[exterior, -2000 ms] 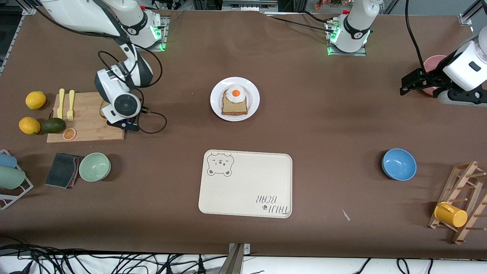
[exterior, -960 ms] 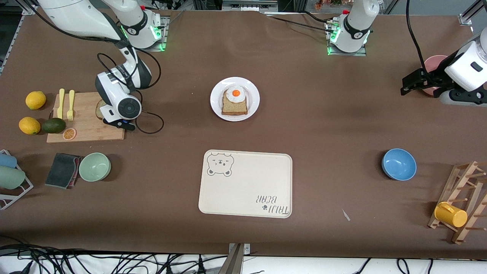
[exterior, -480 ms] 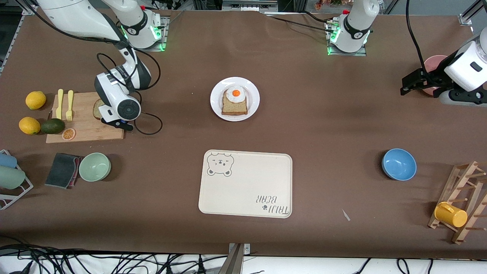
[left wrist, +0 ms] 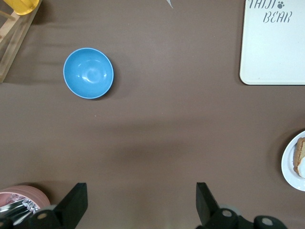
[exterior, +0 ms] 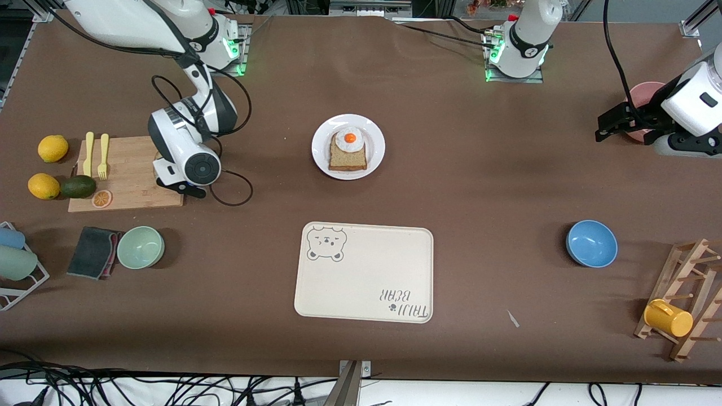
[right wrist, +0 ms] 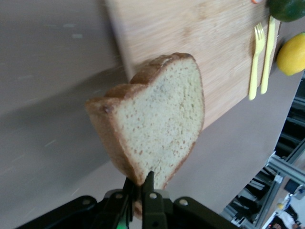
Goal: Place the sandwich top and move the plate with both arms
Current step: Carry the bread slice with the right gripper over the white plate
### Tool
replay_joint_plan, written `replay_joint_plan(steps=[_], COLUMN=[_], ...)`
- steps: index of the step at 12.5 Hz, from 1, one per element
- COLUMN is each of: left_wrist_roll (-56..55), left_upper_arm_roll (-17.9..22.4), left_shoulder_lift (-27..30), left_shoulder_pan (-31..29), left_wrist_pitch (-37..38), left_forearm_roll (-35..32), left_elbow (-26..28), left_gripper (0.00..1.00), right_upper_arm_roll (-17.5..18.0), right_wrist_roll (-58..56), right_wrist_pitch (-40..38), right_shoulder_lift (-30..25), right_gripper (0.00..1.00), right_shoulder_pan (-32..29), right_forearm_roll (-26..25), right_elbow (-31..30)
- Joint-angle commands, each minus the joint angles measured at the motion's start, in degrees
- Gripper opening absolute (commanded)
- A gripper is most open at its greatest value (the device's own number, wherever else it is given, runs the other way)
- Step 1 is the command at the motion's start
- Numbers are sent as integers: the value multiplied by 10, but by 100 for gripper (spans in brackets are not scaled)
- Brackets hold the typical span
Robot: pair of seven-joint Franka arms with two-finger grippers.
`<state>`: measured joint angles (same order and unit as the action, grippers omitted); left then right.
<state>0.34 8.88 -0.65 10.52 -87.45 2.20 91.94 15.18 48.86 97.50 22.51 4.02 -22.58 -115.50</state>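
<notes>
A wooden cutting board (exterior: pixel 121 175) is laid toward the right arm's end of the table, and a yellow fork (exterior: pixel 104 155) and a yellow knife (exterior: pixel 89 153) are placed side by side on it, with an orange slice (exterior: pixel 102 198) at its nearer corner. Two lemons (exterior: pixel 52 148) and an avocado (exterior: pixel 78 186) are set just beside the board. A green bowl (exterior: pixel 140 247) and a dark cloth (exterior: pixel 92 252) are found nearer the camera. A cream tray (exterior: pixel 366 276) printed with a bear is seen mid-table. A blue bowl (exterior: pixel 591 243), a wooden rack (exterior: pixel 685 299) and a yellow cup (exterior: pixel 668 318) are seen toward the left arm's end.
</notes>
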Motion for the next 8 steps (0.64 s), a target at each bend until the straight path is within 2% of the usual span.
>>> replay_joint_plan(steps=[1, 4, 5, 8], left_wrist_roll=[-4, -4, -4, -4], left_upper_arm_roll=[-2, -2, -2, -2], left_shoulder_lift=[-6, -6, -6, -6], left_shoulder_pan=[-9, -8, -8, -9], left_wrist_pitch=[11, 11, 11, 11], left_forearm_roll=[12, 18, 19, 19], left_elbow=[-12, -13, -12, -12], left_gripper=[100, 100, 100, 100], right_upper_arm_roll=[54, 154, 171, 251], right_wrist_roll=[1, 16, 22, 136], right_wrist_pitch=[-49, -48, -49, -40], right_shoulder_lift=[-6, -7, -5, -1], right_gripper=[0, 0, 0, 0], right_shoulder_pan=[-2, -2, -2, 22], right_forearm_roll=[52, 58, 59, 75], right_elbow=[70, 98, 104, 113])
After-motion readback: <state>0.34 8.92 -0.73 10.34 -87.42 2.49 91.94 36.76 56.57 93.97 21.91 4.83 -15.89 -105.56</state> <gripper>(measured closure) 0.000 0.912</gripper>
